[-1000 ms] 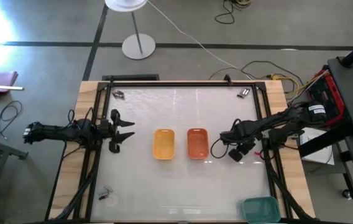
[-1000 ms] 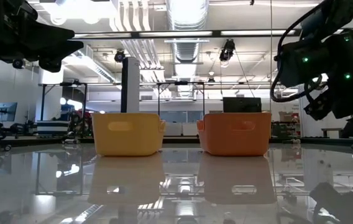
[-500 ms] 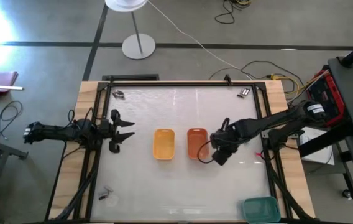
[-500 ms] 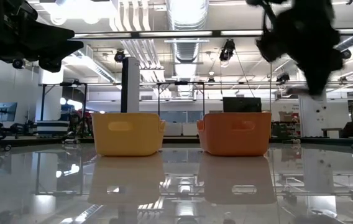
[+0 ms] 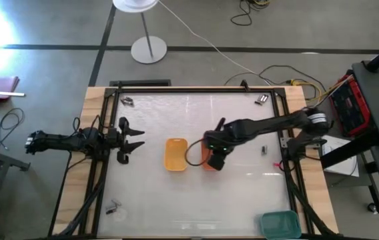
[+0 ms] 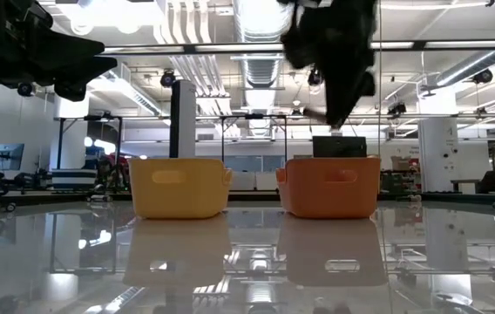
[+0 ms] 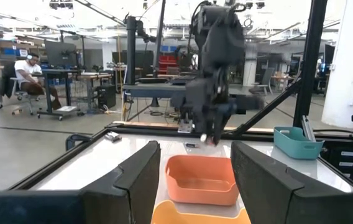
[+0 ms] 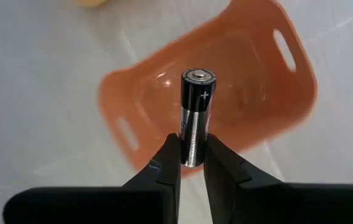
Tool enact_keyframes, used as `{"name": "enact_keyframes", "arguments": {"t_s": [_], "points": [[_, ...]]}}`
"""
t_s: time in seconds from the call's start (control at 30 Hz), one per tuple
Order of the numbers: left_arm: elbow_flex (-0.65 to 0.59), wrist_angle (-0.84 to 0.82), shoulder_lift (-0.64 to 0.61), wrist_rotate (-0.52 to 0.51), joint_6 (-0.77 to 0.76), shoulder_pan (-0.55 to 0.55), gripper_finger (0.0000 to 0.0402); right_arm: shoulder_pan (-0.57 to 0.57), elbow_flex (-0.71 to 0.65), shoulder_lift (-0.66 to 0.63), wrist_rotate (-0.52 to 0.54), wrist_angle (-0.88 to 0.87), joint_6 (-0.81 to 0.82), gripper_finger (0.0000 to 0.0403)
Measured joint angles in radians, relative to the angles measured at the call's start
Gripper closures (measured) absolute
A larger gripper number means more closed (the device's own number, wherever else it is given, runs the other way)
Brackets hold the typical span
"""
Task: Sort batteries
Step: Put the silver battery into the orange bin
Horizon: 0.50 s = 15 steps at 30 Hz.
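Note:
My right gripper (image 5: 214, 159) hangs over the orange tray (image 8: 307, 81), shut on a black battery (image 8: 197, 106) whose plus end points away from the fingers. The yellow tray (image 5: 176, 153) stands just left of the orange one, both on the glass tabletop. My left gripper (image 5: 133, 141) waits open at the table's left side, level with the trays, with nothing between its fingers. Loose batteries lie at the far left corner (image 5: 128, 101), the far right corner (image 5: 263, 99), right of the trays (image 5: 264, 149) and near the front left (image 5: 113, 210). My right gripper pinches the black battery between its two fingertips, on the sides of its minus-end half (image 8: 192, 152). The fingers lie along the battery, which sticks out beyond them. It is lifted clear, above the orange tray's hollow.
A teal tray (image 5: 279, 223) stands at the front right corner. A dark metal frame (image 5: 109, 93) runs round the tabletop. Bare glass lies in front of and behind the two middle trays.
My right gripper has travelled from near the table's right edge toward the left, carrying the battery, and now hangs over the orange tray. In the low view it has also risen a little. My left arm has kept still.

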Motion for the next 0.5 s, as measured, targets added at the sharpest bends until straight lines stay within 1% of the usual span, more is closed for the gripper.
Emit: {"name": "enact_keyframes", "arguments": {"t_s": [0.1, 0.23, 0.37, 0.5], "points": [[0.0, 0.0, 0.0, 0.0, 0.0, 0.0, 0.0221, -0.026, 0.032, 0.093, -0.006, -0.039, -0.096, 0.0365], [0.0, 0.0, 0.0, 0.0, 0.0, 0.0, 0.0221, -0.055, 0.061, 0.197, -0.009, -0.08, -0.183, 0.0365], [0.0, 0.0, 0.0, 0.0, 0.0, 0.0, 0.0221, -0.072, 0.066, 0.27, -0.009, -0.081, -0.237, 0.0365], [0.0, 0.0, 0.0, 0.0, 0.0, 0.0, 0.0221, -0.076, 0.066, 0.318, -0.009, -0.082, -0.252, 0.0365]]}}
